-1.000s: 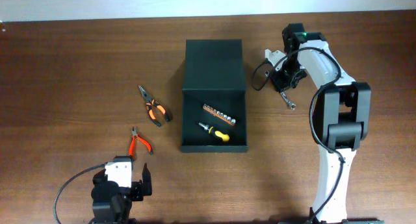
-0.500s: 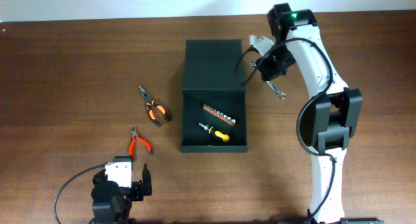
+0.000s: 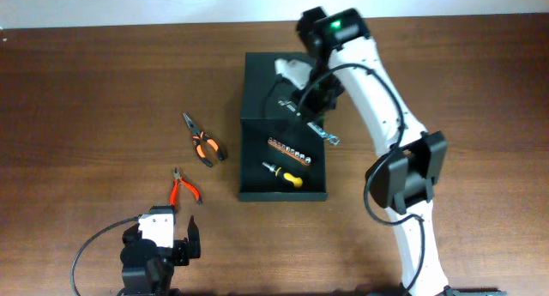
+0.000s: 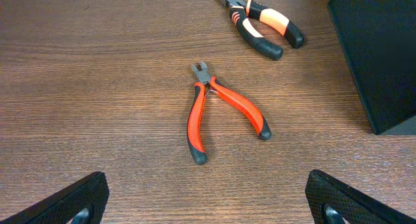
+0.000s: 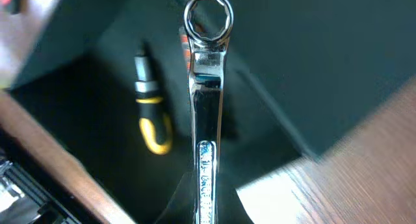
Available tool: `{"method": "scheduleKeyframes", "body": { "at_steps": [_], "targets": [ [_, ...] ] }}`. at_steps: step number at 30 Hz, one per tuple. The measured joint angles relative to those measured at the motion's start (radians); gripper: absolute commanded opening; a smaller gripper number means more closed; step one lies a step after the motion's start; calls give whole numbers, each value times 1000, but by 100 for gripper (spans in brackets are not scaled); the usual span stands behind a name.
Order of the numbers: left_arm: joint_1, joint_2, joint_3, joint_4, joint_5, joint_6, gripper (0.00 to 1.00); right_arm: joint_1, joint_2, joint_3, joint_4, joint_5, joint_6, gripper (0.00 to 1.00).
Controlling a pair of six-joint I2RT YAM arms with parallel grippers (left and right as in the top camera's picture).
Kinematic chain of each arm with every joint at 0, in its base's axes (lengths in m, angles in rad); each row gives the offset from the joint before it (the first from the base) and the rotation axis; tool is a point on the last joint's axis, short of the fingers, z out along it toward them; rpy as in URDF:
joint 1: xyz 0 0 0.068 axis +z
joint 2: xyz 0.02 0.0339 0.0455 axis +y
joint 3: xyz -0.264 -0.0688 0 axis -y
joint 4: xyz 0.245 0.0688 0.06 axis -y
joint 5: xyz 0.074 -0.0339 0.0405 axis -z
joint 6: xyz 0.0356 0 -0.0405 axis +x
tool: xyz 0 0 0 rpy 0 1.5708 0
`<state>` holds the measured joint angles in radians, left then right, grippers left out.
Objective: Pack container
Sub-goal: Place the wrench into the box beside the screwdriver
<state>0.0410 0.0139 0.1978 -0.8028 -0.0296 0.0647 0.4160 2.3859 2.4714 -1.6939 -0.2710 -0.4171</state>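
Though its fingers [image 4: 71, 201] are cropped, the left tool [image 4: 205, 185] is spread; the right tool [image 3: 305, 116] pinches a wrench [image 5: 207, 100].

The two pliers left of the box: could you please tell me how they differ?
The red pliers have red grips with black ends; the orange pliers have orange-and-black grips. The red pliers have a short nose; the orange pliers have a long, pointed one. Both lie flat on the table, outside the box.
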Motion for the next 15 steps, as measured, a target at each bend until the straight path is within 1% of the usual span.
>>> {"method": "scheduleKeyframes", "body": {
  "at_steps": [8, 15],
  "targets": [
    [0, 0, 0, 0, 0, 0, 99, 89, 0, -29, 31, -19, 2, 4],
    [0, 0, 0, 0, 0, 0, 99, 90, 0, -255, 186, -19, 2, 4]
  ]
}}
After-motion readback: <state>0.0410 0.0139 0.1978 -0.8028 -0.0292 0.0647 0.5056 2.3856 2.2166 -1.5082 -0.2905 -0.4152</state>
